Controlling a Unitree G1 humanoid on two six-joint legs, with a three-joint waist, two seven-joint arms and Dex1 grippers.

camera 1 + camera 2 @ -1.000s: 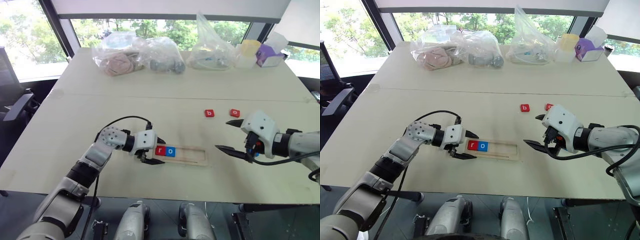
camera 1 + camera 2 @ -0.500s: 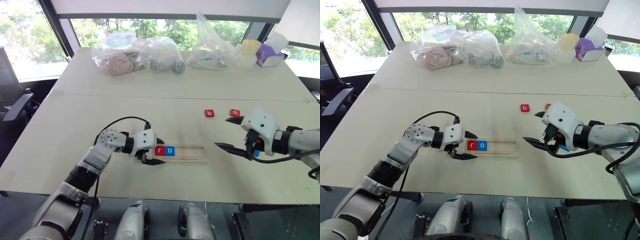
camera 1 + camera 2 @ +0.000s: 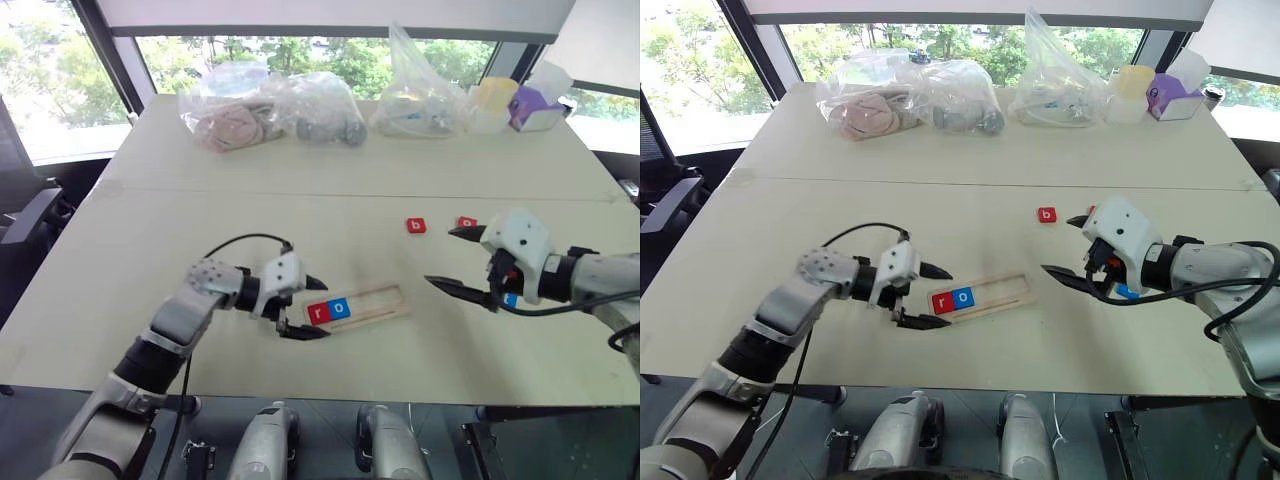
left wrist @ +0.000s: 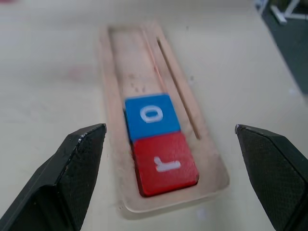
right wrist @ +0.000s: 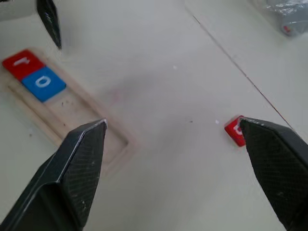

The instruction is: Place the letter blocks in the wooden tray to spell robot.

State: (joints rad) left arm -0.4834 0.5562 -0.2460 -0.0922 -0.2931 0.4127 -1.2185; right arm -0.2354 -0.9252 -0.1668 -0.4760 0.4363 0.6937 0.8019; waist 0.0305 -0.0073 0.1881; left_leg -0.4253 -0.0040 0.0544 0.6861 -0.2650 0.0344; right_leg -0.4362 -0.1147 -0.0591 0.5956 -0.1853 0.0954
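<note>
Tray: lies on the table, slanted, its left end nearer the robot than its right end.
Red r: sits in the tray at its left end.
Blue o: in the tray, touching the r on its right side; the tray past it is bare wood.
Red b: flat on the table, beyond the tray's right end, well apart from it.
Second red block: on the table just right of the b, beyond the tray; its letter is partly hidden by the right hand.
Blue block: a blue corner shows under the right hand, right of the tray; its letter cannot be read.
Left hand: fingers spread wide, holding nothing, hovering at the tray's left end, one finger on each side of the r.
Right hand: fingers wide apart, empty, above the table right of the tray.
Bags: clear plastic bags at the table's far side, far beyond the tray.
</note>
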